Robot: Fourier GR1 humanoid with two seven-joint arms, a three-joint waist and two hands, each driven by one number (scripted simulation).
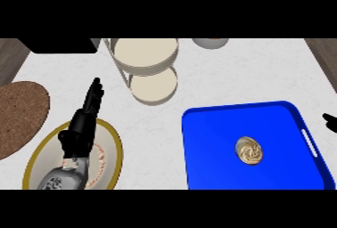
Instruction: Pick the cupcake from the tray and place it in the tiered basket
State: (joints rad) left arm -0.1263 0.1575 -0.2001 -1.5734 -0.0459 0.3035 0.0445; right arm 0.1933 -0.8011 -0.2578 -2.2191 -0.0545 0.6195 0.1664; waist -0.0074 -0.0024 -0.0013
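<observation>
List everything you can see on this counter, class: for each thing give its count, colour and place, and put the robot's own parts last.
tray: one, blue with a white handle, lower right of the counter.
cupcake: one, tan swirled top, on the tray, near its middle.
tiered basket: one, cream with two round tiers, top centre.
plate: one, cream with a gold rim, lower left, partly under the left forearm.
mat: one, brown, round, left edge.
bowl: one, grey, top edge, cut off.
dark object: one, black, top left corner.
left hand: one, black, fingers straight, over the plate's upper edge.
right hand: one, black, only a tip at the right edge.
</observation>
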